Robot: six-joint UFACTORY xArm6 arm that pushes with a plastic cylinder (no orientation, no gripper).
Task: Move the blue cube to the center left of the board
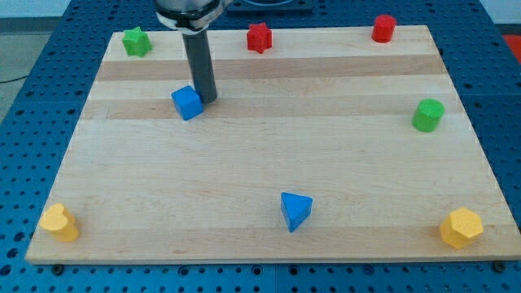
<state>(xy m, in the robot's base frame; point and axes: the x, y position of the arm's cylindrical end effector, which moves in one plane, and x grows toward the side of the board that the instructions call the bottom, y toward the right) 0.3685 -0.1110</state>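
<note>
The blue cube [186, 102] sits on the wooden board [269, 155] in the upper left part of the view. My dark rod comes down from the view's top, and my tip [207, 100] rests on the board right beside the cube's right side, touching or nearly touching it.
A green star-shaped block [136, 41] sits at the top left, a red star-shaped block [259, 37] at top centre, a red cylinder [383, 28] at top right. A green cylinder [427, 115] sits at right. A blue triangular block [295, 211] lies at bottom centre. Yellow blocks sit at the bottom left [59, 222] and bottom right [461, 227].
</note>
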